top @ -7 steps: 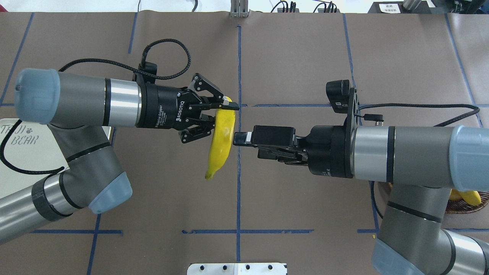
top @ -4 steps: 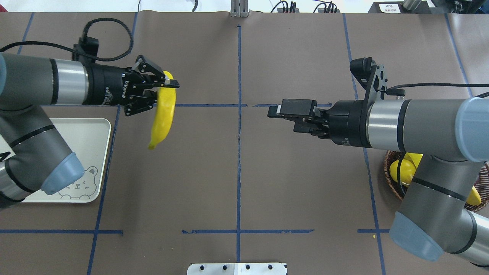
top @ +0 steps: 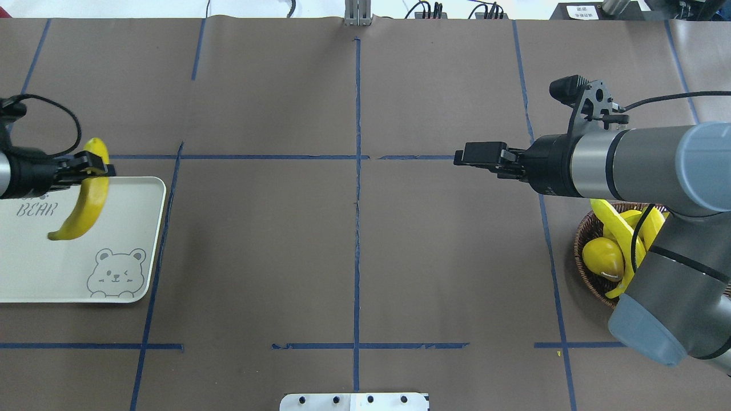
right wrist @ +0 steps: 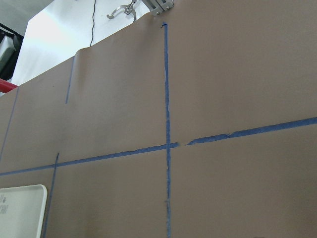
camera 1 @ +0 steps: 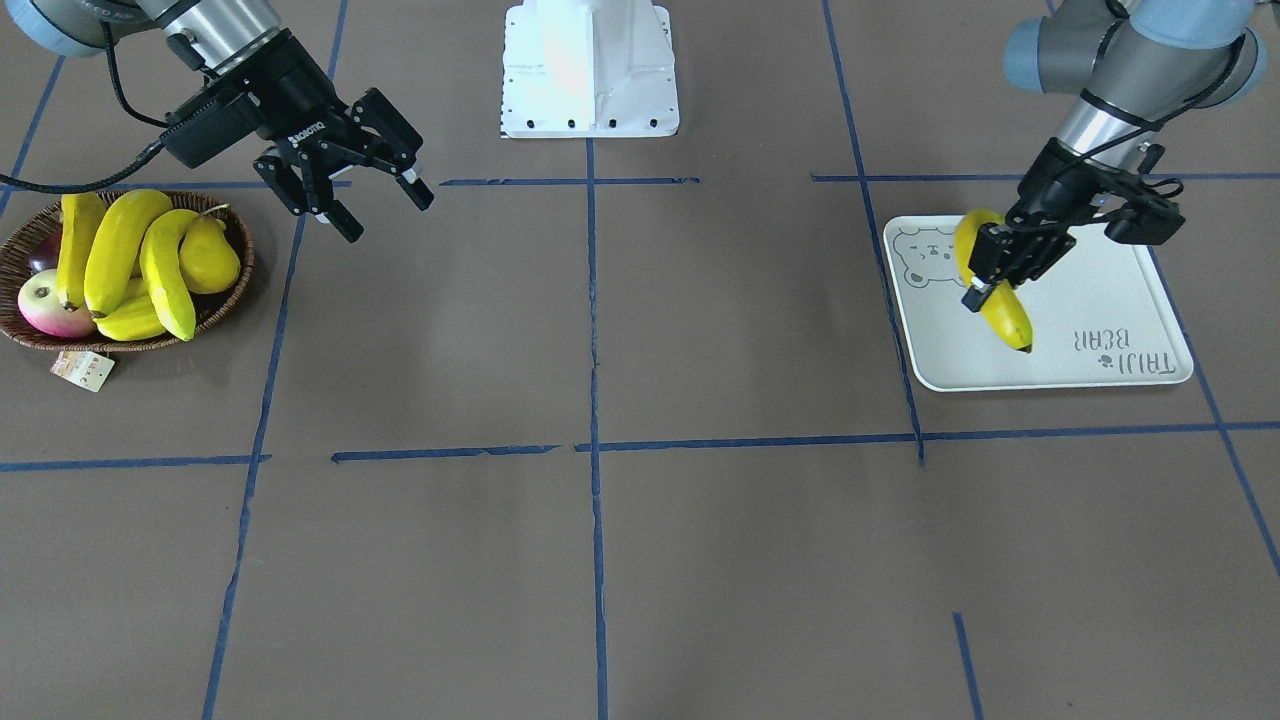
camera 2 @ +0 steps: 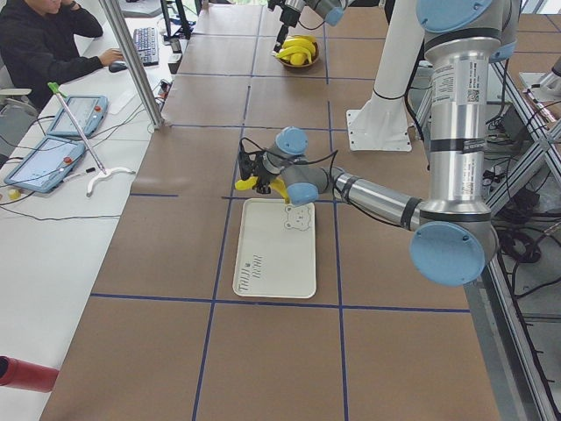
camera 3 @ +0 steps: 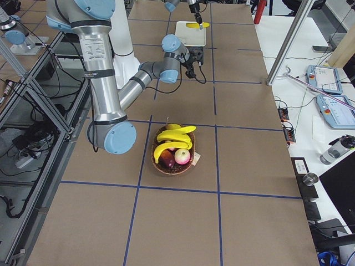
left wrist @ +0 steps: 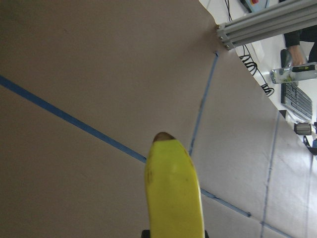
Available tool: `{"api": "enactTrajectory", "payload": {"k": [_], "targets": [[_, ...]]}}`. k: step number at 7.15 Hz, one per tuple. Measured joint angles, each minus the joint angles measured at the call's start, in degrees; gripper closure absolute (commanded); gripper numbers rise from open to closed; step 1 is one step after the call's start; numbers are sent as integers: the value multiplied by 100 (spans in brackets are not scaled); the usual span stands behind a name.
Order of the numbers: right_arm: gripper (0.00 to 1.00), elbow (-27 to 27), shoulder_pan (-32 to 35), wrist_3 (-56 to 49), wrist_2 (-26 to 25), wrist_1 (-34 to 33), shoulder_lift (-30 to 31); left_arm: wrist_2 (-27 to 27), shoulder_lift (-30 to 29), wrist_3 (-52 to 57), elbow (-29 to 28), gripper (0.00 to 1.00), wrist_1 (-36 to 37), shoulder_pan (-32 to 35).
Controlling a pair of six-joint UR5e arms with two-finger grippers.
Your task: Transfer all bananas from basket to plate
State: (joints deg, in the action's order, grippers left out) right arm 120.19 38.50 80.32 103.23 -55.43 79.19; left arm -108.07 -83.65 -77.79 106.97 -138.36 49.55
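Overhead exterior view showed my left gripper (top: 94, 169) clamped on one banana (top: 85, 201), which hung over the plate (top: 134, 240) beside its lettering; contact with the plate could not be confirmed. My right gripper (camera 1: 388, 216) stood wide, well apart from the plate, near the basket (camera 1: 243, 268) holding the other bananas (camera 1: 115, 250).

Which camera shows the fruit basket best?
The exterior front-facing view: the basket sits large and unblocked. Overhead, the right arm covers part. Exterior right shows it whole but smaller, exterior left tiny; wrist views miss it.
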Motion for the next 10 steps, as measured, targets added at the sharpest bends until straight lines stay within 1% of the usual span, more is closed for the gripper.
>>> {"api": "enactTrajectory", "payload": {"k": [1,2,4,6,9,10], "targets": [[0,-24,33,-30,2,-15,49,132,354,231,-115,100,17,7],[0,-39,50,-38,1,-19,73,186,535,308,-292,100,17,9],[0,-49,54,-43,0,-21,85,207,574,349,-790,100,-1,11],[0,-55,53,-43,-4,-21,93,205,562,368,-1127,100,-21,15],[0,-56,52,-43,-5,-21,86,203,614,527,-1317,100,-50,40],[0,-52,52,-43,-5,-21,79,201,629,718,-1353,96,-51,90]]}}
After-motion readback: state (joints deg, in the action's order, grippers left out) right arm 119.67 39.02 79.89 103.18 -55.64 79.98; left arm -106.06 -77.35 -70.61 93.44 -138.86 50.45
